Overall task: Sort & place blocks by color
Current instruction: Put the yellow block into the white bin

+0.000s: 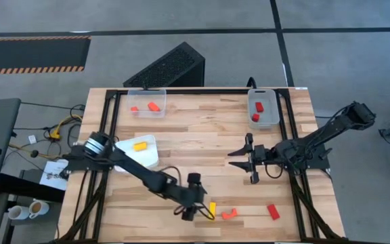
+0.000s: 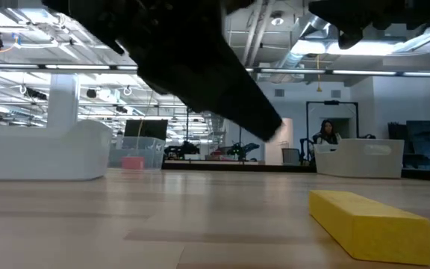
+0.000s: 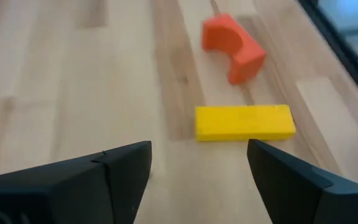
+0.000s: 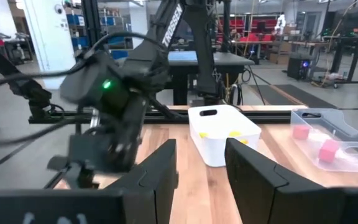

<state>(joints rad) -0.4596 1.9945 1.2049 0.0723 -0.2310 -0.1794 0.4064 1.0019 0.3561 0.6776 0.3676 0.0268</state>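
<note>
A yellow bar lies flat near the table's near edge, with an orange arch and a red block to its right. My left gripper is open and hovers just left of the bar. In the left wrist view the yellow bar and the orange arch lie ahead of my left gripper, untouched. My right gripper is open over the table's right middle, holding nothing. In the low view the yellow bar rests on its long face.
A white tray at left holds a yellow block. A clear bin at the far edge holds red and orange blocks. A grey bin at far right holds two red blocks. A person sits in the room behind.
</note>
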